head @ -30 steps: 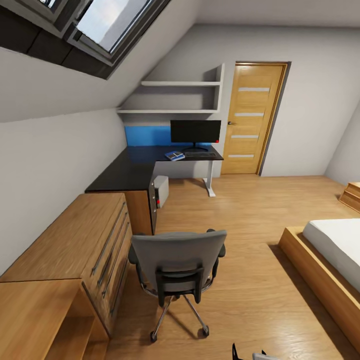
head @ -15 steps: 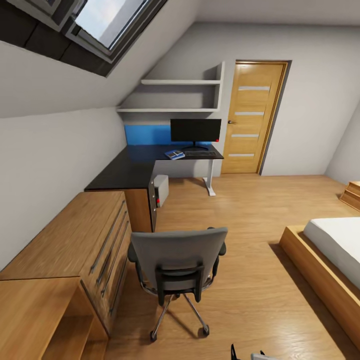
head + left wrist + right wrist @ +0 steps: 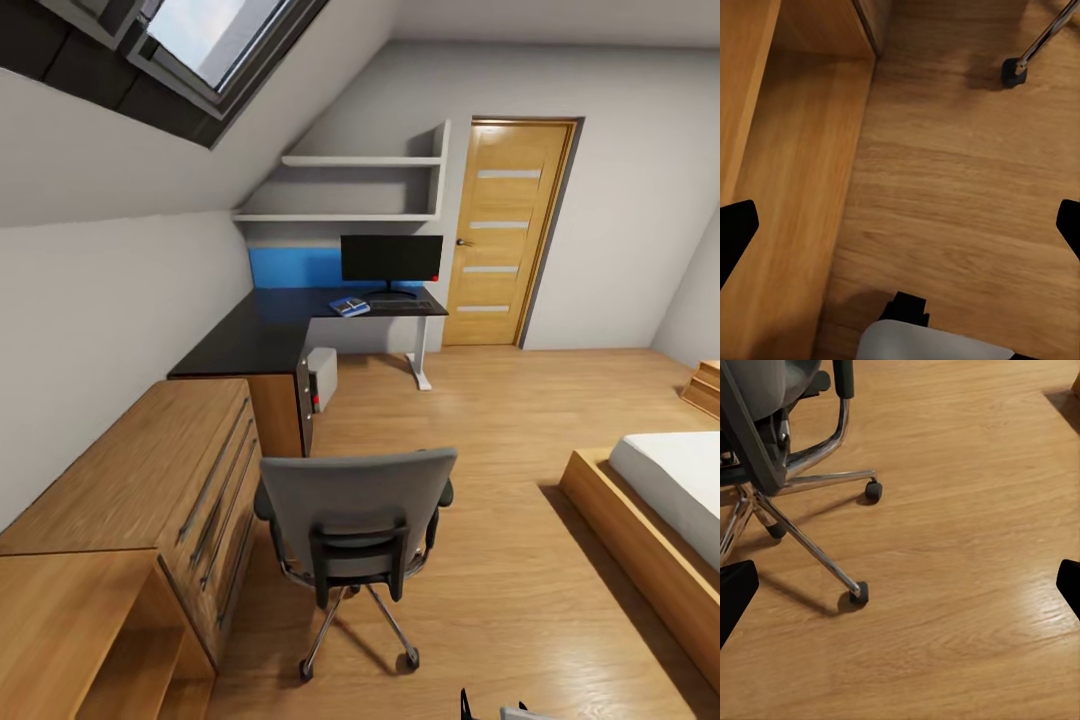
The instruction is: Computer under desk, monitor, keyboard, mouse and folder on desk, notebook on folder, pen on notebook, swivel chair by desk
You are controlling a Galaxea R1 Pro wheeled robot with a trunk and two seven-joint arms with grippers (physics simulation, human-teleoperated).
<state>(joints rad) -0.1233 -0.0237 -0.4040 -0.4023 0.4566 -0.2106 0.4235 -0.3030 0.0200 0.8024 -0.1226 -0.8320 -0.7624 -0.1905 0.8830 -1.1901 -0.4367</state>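
The swivel chair (image 3: 352, 520) stands on the wood floor close in front of me, its grey back towards me and its seat hidden behind it. Beyond it the black-topped desk (image 3: 255, 340) runs along the wall to the blue back panel. The monitor (image 3: 391, 259) stands on its far end, with the keyboard (image 3: 400, 305) in front of it and a blue-and-white flat item (image 3: 349, 307) beside that. The light grey computer (image 3: 322, 378) sits under the desk. My left gripper (image 3: 900, 229) and right gripper (image 3: 900, 589) hang open over the floor, empty. The chair's chrome base (image 3: 802, 491) shows in the right wrist view.
A light-wood drawer chest (image 3: 170, 490) lines the wall left of the chair. A low bed (image 3: 670, 500) sits at the right, with open floor between it and the chair. A wooden door (image 3: 505, 235) and wall shelves (image 3: 350, 190) stand behind the desk.
The whole head view has sunk slightly lower, so the camera moved. Nothing in the room has shifted.
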